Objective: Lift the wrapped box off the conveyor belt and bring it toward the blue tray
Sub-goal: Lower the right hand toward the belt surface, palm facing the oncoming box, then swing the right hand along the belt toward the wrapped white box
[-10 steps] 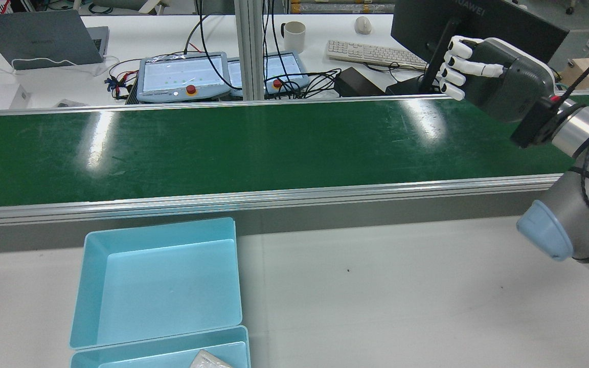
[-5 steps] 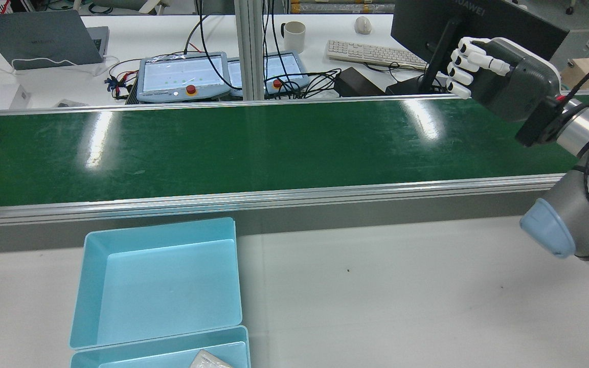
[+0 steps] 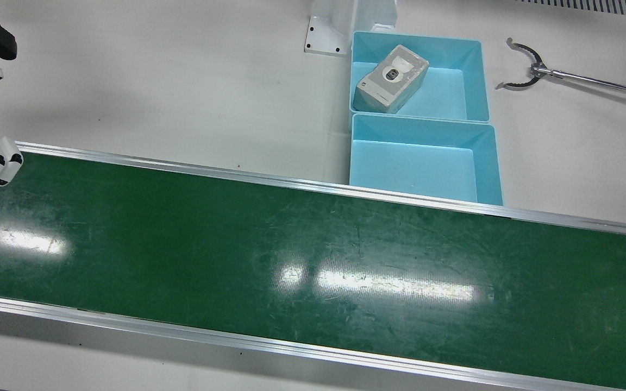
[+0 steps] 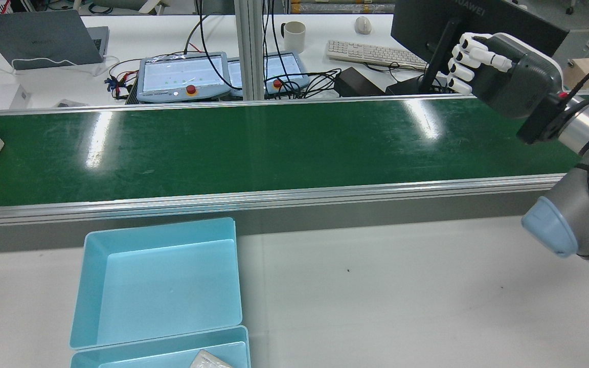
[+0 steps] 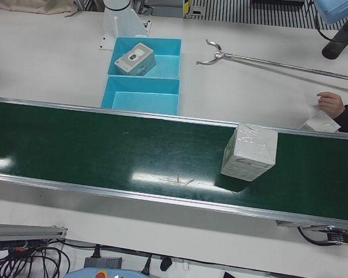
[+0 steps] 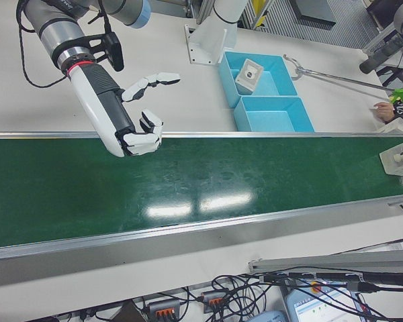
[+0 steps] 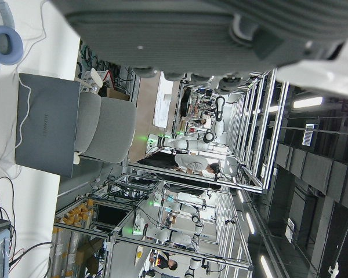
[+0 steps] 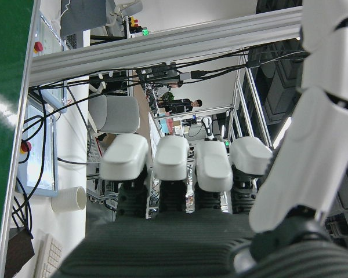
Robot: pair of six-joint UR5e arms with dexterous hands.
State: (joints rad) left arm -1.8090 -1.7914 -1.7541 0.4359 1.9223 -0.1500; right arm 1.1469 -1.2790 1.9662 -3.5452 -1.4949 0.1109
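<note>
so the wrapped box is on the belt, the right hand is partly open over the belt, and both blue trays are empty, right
Not quite: only the blue tray next to the belt is empty. The far tray already holds a box, as the front view shows. The wrapped box is on the belt, and the right hand is partly open over the belt.

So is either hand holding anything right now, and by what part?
Nothing is held. The right hand hangs partly open above the conveyor belt; the wrapped box rides it untouched.

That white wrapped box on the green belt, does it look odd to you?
A little. The wrapped box sits skewed on the conveyor belt, its edges turned off the belt's line, and its plastic wrap looks wrinkled. Nothing looks spilled or broken.
</note>
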